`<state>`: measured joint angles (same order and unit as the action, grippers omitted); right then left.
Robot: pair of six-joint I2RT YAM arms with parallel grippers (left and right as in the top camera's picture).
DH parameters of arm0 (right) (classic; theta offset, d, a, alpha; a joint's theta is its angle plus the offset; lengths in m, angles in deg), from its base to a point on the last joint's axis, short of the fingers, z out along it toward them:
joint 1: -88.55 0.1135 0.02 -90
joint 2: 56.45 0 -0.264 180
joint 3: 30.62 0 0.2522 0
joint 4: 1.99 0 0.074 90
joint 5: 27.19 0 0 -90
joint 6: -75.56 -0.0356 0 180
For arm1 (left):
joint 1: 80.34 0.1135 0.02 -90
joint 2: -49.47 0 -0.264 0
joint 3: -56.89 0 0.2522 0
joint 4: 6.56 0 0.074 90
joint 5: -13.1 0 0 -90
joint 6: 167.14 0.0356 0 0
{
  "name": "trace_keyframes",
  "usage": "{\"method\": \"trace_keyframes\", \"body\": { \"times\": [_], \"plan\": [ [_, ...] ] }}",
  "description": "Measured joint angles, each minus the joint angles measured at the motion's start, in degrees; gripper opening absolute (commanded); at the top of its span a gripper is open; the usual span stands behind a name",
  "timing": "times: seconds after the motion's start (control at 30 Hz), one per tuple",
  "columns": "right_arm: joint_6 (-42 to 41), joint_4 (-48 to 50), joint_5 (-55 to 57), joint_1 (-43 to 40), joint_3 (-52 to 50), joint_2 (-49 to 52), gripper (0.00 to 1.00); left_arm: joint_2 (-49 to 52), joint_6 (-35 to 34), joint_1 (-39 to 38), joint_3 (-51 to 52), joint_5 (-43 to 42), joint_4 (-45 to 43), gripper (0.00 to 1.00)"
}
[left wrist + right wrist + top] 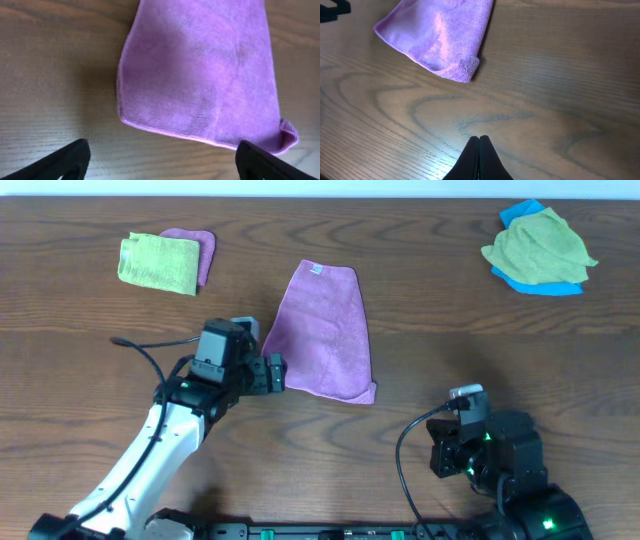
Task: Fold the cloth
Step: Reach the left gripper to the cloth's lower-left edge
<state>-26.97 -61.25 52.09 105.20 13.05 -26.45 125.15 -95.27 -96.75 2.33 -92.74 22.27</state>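
A dark wood-grain counter (430, 330) carries everything. The lilac microfibre cloth (325, 330) lies flat near its middle. It is narrower than a square and looks doubled over already, with its white label (314, 270) at the far edge and one near corner (368, 392) bunched up. The left end effector (272, 373) sits just beside the cloth's near left corner, jaws spread wide and holding nothing, probably lined up to pinch that edge for another fold. The right end effector (479, 152) is pressed shut and empty, well apart from the cloth, likely to keep clear. A folded lime-green cloth (158, 262) over a purple one (203, 248) lies far left. Another green cloth (538, 245) over a blue one (520, 215) lies far right.
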Motion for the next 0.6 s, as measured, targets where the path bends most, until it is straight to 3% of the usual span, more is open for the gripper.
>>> {"method": "trace_keyframes", "body": {
  "times": [0.6],
  "plan": [
    [0.0,-0.2,0.0,0.0,0.0,0.0,0.02,11.5,-0.1,0.9,2.7,-6.1,-7.8,0.89]
  ]
}}
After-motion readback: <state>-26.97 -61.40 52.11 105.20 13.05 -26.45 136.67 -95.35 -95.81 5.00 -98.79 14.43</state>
